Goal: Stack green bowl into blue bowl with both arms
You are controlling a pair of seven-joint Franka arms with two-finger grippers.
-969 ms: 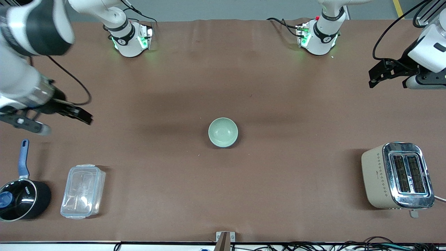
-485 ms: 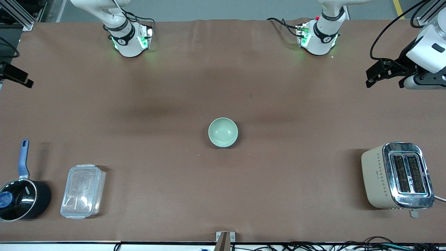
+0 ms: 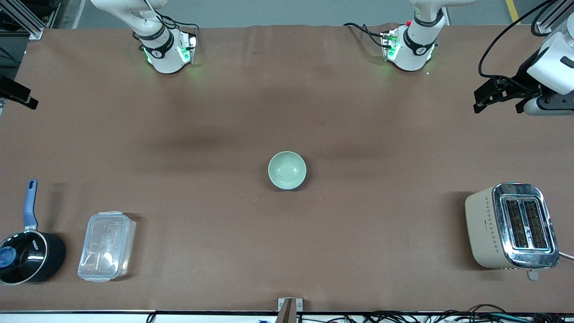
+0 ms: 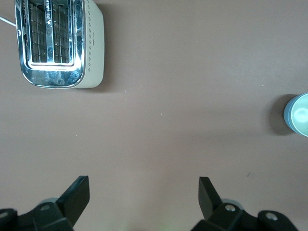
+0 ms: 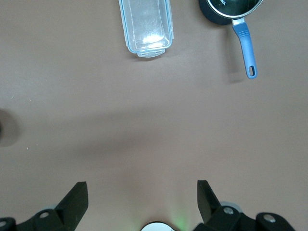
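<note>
Front view: smooth round green bowl (image 3: 287,170) nested in blue bowl (image 3: 287,187); left gripper (image 4: 143,192) and right gripper (image 5: 142,193) jaws wide.

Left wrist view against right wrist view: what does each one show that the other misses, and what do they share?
Only the left wrist view shows the toaster and the green bowl, cut by the frame edge, a blue rim around it. Only the right wrist view shows the clear plastic container and the black saucepan with its blue handle. Both show the brown table and their own open gripper, the left gripper and the right gripper, holding nothing.
</note>
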